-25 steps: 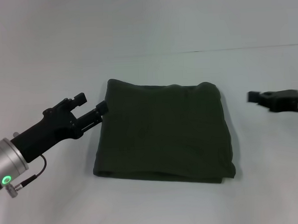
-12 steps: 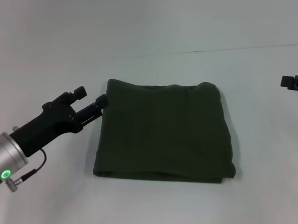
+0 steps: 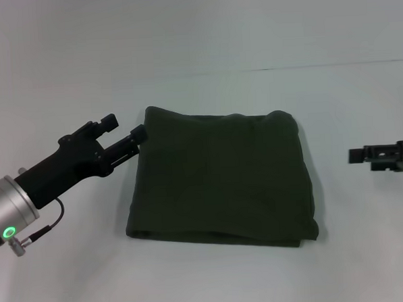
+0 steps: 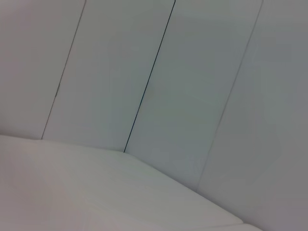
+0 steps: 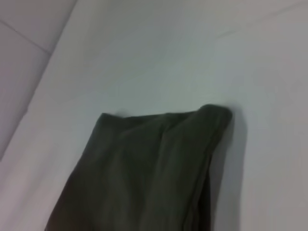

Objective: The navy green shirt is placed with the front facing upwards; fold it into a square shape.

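Observation:
The navy green shirt (image 3: 223,180) lies folded into a rough square in the middle of the white table, with no lettering showing. My left gripper (image 3: 124,127) is at the shirt's far left corner. It is open, one fingertip (image 3: 138,134) hovers well above the cloth edge and the other stands clear of it. My right gripper (image 3: 356,156) hovers to the right of the shirt, apart from it and partly cut off by the picture's edge. The right wrist view shows one folded corner of the shirt (image 5: 144,168). The left wrist view shows only wall panels and the white table.
The white table (image 3: 215,279) runs out on all sides of the shirt. A pale panelled wall (image 4: 154,86) stands behind the table's far edge.
The right gripper pulled away to the right and up, then came back lower, still apart from the shirt. The left gripper shifted slightly up and stays at the shirt's corner.

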Controlling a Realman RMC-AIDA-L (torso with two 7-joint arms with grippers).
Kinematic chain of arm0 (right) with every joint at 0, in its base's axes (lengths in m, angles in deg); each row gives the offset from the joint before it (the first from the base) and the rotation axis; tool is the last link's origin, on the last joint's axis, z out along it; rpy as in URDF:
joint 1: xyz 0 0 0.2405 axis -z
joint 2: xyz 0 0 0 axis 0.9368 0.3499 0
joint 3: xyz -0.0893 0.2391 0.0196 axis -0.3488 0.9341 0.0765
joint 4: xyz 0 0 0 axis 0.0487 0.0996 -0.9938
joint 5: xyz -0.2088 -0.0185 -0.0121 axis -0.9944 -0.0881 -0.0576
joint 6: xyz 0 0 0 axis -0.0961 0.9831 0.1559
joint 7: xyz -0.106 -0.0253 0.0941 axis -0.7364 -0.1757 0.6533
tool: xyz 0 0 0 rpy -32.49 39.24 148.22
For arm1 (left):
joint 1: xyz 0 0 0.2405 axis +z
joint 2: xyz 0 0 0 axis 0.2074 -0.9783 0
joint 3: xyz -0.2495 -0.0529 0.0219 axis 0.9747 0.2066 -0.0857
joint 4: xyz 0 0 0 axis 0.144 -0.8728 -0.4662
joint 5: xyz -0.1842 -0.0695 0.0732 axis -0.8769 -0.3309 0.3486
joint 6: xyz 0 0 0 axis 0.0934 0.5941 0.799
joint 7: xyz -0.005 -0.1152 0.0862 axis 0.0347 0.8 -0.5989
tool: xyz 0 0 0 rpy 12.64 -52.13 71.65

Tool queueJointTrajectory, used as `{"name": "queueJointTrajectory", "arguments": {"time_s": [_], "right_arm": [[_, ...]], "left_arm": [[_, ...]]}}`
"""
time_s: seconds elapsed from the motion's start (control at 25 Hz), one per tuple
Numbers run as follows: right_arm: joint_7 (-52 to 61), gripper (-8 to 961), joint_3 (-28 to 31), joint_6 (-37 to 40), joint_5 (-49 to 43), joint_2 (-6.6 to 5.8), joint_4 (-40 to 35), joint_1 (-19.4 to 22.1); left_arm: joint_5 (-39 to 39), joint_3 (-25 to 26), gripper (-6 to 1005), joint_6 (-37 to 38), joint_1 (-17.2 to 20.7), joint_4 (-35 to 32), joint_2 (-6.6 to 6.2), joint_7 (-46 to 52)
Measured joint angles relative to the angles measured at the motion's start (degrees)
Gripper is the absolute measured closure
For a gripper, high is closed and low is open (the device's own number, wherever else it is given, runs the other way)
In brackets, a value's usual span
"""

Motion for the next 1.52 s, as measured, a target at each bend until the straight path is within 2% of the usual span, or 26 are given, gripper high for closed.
{"name": "queueJointTrajectory", "arguments": {"time_s": [0.32, 0.64, 0.88, 1.2, 1.52], "right_arm": [[2.09, 22, -0.61, -4.75, -2.2, 1.04, 7.17, -3.34], [3.88, 22, -1.85, -7.13, -2.25, 3.29, 7.88, -5.19], [5.44, 22, -3.84, -9.57, -2.26, 3.76, 9.13, -6.36], [5.86, 23, -4.87, -11.45, -2.25, 5.01, 9.96, -7.71], [6.82, 23, -6.77, -13.04, -2.24, 5.31, 9.99, -8.02]], "left_arm": [[0.0, 0.0, 203, 0.01, -0.06, 0.18, 0.04, 0.09], [0.0, -0.01, 203, 0.01, -0.08, 0.18, -0.02, 0.1], [0.0, -0.01, 204, -0.02, -0.06, 0.24, -0.02, 0.09], [0.01, 0.0, 204, -0.08, 0.25, 0.35, 0.06, -0.04], [0.01, 0.0, 202, -0.12, 0.37, 0.36, 0.07, -0.11]]}}
